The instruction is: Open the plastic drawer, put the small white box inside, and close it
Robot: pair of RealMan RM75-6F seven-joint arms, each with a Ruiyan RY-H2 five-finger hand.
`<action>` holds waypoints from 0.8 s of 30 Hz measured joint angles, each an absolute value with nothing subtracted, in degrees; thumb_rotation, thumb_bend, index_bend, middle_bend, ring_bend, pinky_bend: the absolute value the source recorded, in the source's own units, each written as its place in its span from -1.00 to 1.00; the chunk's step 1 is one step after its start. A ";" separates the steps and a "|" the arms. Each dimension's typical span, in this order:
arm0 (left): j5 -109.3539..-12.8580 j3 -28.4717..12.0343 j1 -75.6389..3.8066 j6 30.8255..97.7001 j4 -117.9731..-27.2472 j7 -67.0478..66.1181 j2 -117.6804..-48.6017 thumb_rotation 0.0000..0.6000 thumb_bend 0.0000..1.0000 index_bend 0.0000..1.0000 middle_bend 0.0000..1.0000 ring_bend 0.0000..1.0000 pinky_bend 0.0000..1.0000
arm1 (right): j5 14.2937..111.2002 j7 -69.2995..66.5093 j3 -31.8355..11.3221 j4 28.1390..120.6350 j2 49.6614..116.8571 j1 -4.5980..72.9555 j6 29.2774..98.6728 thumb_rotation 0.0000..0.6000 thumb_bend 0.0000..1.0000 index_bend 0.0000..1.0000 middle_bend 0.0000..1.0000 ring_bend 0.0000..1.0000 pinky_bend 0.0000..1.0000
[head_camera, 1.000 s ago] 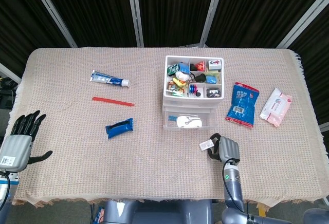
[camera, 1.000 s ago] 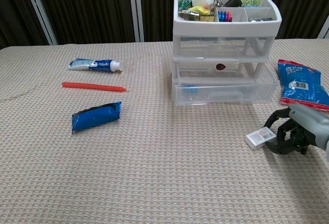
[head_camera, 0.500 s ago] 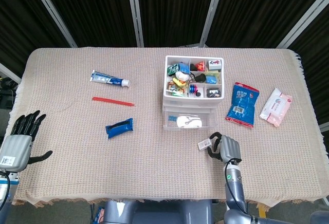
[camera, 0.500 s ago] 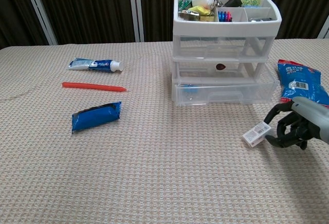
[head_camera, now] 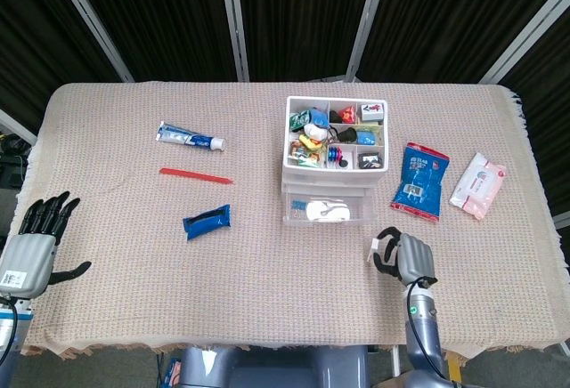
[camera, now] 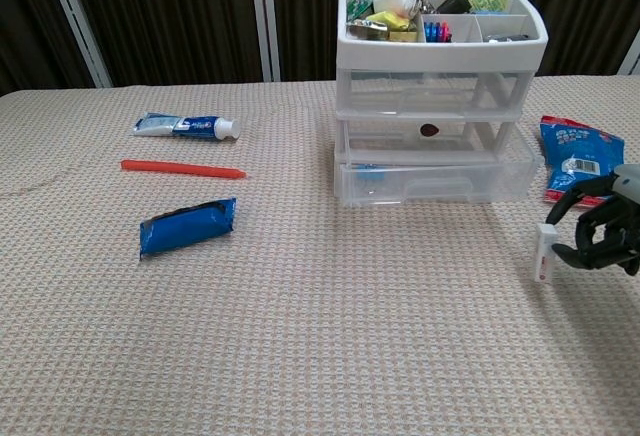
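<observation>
Status: the bottom drawer point(camera: 432, 182) of the plastic drawer unit point(head_camera: 336, 158) stands pulled out toward the near edge of the surface point(head_camera: 134, 254), so I judge the opening step done. Placing the box and closing the drawer remain.

Right hand point(head_camera: 408, 257): my fingers are clamped on the small white box point(camera: 545, 252), pinching it at their tips. The box is somewhat right of the middle of the surface, in front of the drawer unit and off to its right, well apart from the open drawer. Whether its lower end touches the cloth or hangs just above it, I cannot tell.

Orientation of the box: in the chest view it stands on end, long axis close to vertical, a narrow face turned toward the camera. In the head view only a small white sliver shows at my fingertips point(head_camera: 381, 254). To lie flat in the drawer, I judge it would need tipping over first.

Left hand point(head_camera: 36, 244): empty, fingers spread apart, at the near left corner of the surface, well away from everything.

The open drawer already holds a white item point(head_camera: 328, 212), which leaves limited room.
</observation>
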State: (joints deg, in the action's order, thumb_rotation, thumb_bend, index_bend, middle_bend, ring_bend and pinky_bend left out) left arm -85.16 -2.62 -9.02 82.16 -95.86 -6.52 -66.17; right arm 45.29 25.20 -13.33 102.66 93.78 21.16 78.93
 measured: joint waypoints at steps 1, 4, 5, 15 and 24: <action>-85.16 -2.61 -9.02 82.14 -95.87 -6.53 -66.17 1.00 -0.83 -0.87 -1.00 -1.00 -1.00 | 45.31 25.09 -13.36 102.80 93.56 21.05 78.98 1.00 -0.40 0.29 0.35 0.46 0.29; -85.19 -2.60 -9.02 82.15 -95.88 -6.56 -66.18 1.00 -0.83 -0.87 -1.00 -1.00 -1.00 | 45.31 24.95 -13.35 103.14 93.00 20.79 78.98 1.00 -0.40 0.29 0.35 0.46 0.29; -85.20 -2.60 -9.01 82.18 -95.89 -6.56 -66.19 1.00 -0.83 -0.87 -1.00 -1.00 -1.00 | 45.32 24.92 -13.36 103.18 92.89 20.75 78.98 1.00 -0.40 0.29 0.35 0.46 0.29; -85.15 -2.64 -9.02 82.18 -95.89 -6.54 -66.22 1.00 -0.83 -0.87 -1.00 -1.00 -1.00 | 46.63 24.77 -14.19 105.08 91.33 20.38 80.39 1.00 -0.40 0.29 0.35 0.46 0.29; -85.22 -2.69 -8.99 82.31 -95.84 -6.46 -66.20 1.00 -0.83 -0.87 -1.00 -1.00 -1.00 | 47.52 24.69 -15.98 109.39 89.12 20.19 81.91 1.00 -0.40 0.29 0.35 0.46 0.29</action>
